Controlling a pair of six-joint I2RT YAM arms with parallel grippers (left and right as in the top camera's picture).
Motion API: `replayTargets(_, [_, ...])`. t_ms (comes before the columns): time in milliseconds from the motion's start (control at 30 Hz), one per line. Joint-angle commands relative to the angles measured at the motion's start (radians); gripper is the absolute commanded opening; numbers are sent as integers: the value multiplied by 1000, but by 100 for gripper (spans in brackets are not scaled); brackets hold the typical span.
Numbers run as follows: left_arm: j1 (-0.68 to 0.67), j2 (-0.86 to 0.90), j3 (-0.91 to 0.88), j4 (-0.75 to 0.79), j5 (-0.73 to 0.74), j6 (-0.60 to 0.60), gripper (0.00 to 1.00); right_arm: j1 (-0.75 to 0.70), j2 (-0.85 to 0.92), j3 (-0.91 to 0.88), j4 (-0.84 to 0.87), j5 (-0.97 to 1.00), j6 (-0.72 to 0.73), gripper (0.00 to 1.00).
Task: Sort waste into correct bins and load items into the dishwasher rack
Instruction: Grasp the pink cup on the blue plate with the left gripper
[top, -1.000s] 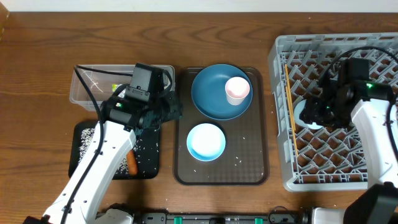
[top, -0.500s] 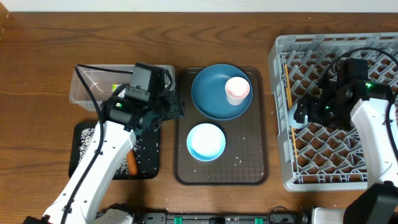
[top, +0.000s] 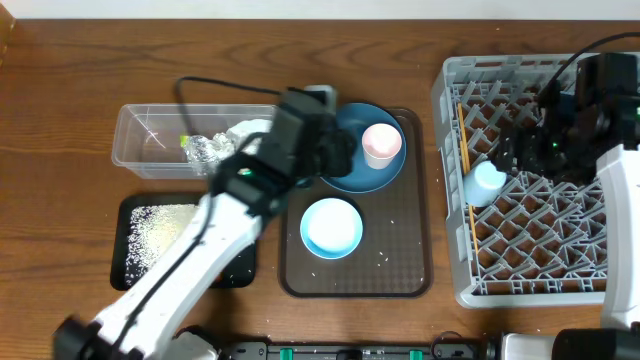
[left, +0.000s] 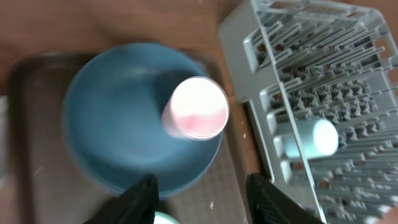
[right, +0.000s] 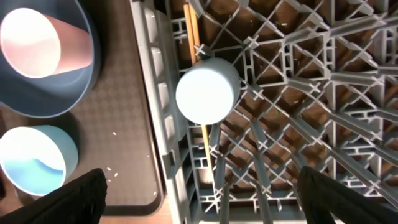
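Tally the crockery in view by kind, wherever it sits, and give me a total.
Cups: 2 (pink cup, light-blue cup)
Bowls: 1 (white-and-pale-blue bowl)
Dishes: 1 (dark-blue dish)
Total: 4

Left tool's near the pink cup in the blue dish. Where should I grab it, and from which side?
Probably from straight above: the pink cup stands mouth-up inside the dark-blue dish, whose raised wall blocks only a low side approach. Lower the left tool, part open now, and pinch the cup's rim wall, one finger inside, one outside.
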Motion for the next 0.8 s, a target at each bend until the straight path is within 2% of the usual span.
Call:
replayTargets(0, [-38,114,12,96,-89,-36,50,6,-9,20,-13,2,13,97])
replayTargets(167, [-46,278,12,235,-98,-137,53,6,-9,20,-18,2,13,98])
replayTargets(267, [-48,352,12,274,-89,-151,53,6,-9,20,-28,2,13,97])
replayTargets(467, [-48,417,12,293,-88,-151,30,6,-9,20,-29,2,10,98])
replayTargets(633, [-47,438,12,295,-88,-151,6,6,-9,20,-35,2,10,98])
replayTargets(767, [-27,393,23,294,-76,-151,6,6,-9,20,-25,-32,-26,98])
